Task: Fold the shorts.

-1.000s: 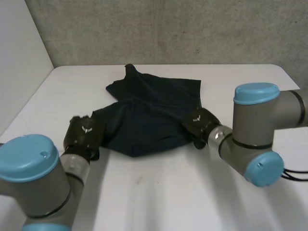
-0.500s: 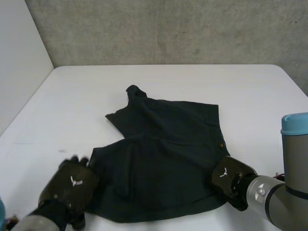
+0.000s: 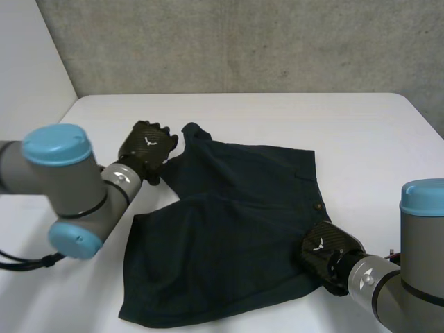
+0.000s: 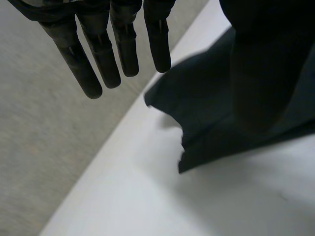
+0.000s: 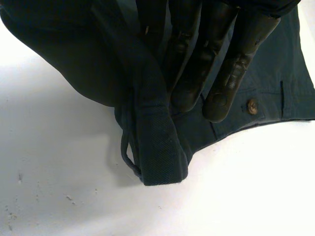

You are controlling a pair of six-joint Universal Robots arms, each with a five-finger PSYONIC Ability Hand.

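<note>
1. The dark navy fabric shorts (image 3: pixel 229 236) lie spread fairly flat on the flat white table (image 3: pixel 277 114). They sit near the middle, closer to the robot's edge. One small peak of cloth is raised at the far left corner.
2. The black left hand (image 3: pixel 147 147) is at that far left corner, just beside the raised peak. The grey left arm (image 3: pixel 66 187) with its light-blue caps reaches across the table's left part.
3. In the left wrist view, the left hand's fingers (image 4: pixel 98 54) are straight and slightly fanned, with narrow gaps between them, and hold nothing. A corner of the shorts (image 4: pixel 206 142) lies on the table (image 4: pixel 147 196) past the fingertips. I cannot tell whether the hand touches the cloth. The rough grey concrete wall (image 4: pixel 34 147) shows behind the fingers.
4. The black right hand (image 3: pixel 325 251) is at the near right edge of the shorts, on the waistband side. A small round brown button (image 3: pixel 318 207) lies just beyond it.
5. In the right wrist view, the right hand's fingers (image 5: pixel 226 73) are nearly straight and close together, with their tips resting on the shorts (image 5: pixel 157 142). A thick fold of waistband stands up against them and is pinched from the thumb side. The thumb is under cloth.
6. The button (image 5: pixel 252 105) lies just beside the fingertips. A thin belt loop (image 5: pixel 127 157) hangs off the raised fold over the table (image 5: pixel 246 187).
</note>
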